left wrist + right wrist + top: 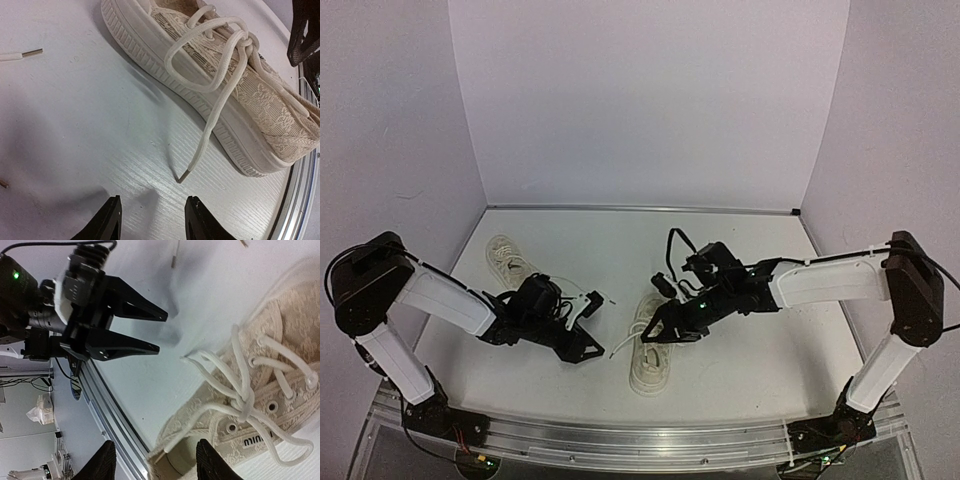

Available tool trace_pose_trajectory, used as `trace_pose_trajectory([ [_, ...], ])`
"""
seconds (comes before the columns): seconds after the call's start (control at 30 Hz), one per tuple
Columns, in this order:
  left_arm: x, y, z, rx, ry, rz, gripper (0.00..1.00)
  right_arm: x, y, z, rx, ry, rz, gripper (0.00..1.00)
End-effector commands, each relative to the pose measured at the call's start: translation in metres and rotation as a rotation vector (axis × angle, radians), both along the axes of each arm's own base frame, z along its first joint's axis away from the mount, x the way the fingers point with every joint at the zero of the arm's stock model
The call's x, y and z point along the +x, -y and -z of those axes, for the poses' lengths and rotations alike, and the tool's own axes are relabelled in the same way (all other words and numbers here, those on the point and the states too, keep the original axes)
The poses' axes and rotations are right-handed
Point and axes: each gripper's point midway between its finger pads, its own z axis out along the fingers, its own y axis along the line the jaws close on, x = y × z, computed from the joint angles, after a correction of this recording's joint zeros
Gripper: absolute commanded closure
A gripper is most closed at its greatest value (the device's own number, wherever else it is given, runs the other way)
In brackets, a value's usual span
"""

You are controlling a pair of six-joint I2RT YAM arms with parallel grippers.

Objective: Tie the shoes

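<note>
Just ahead of the left gripper [153, 200], whose black fingers [111, 220] stand apart with nothing between them, a metal-tipped lace end [182, 176] rests on the white table [75, 125]. That lace climbs to the near shoe [240, 100], which sits on its sole beyond and to the right of those fingertips, not touching them. Its laces are crossed in a loose knot, with one loop [200, 65] drooping over the side. Above the heel end of the same shoe hangs the right gripper [155, 445], its jaws also spread and clamping nothing. A lace strand and the heel rim show in the gap beneath it, and whether either touches a finger cannot be told. Seen from above, the two grippers point toward each other, this shoe lying under the right one. Well apart, beyond the left arm, lies the second shoe [508, 258].
</note>
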Motion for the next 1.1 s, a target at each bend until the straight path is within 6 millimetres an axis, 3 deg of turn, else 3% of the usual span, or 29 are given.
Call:
trace_pose_trajectory([
  [0.0, 0.008, 0.019, -0.019, -0.062, 0.055, 0.034, 0.55, -0.004, -0.001, 0.009, -0.016, -0.013, -0.002, 0.48],
  [0.33, 0.011, 0.015, -0.014, -0.037, 0.058, 0.016, 0.54, 0.000, -0.028, 0.018, 0.024, -0.030, -0.022, 0.47],
  [0.57, 0.011, 0.015, -0.013, -0.037, 0.058, 0.015, 0.54, 0.008, -0.045, 0.003, 0.083, -0.020, -0.029, 0.47],
  [0.8, 0.009, 0.017, -0.012, -0.050, 0.050, 0.028, 0.55, 0.022, -0.056, -0.005, 0.097, 0.026, -0.014, 0.47],
  [1.07, -0.002, 0.029, -0.010, -0.072, 0.033, 0.094, 0.59, 0.031, -0.061, -0.002, 0.086, 0.047, 0.004, 0.47],
])
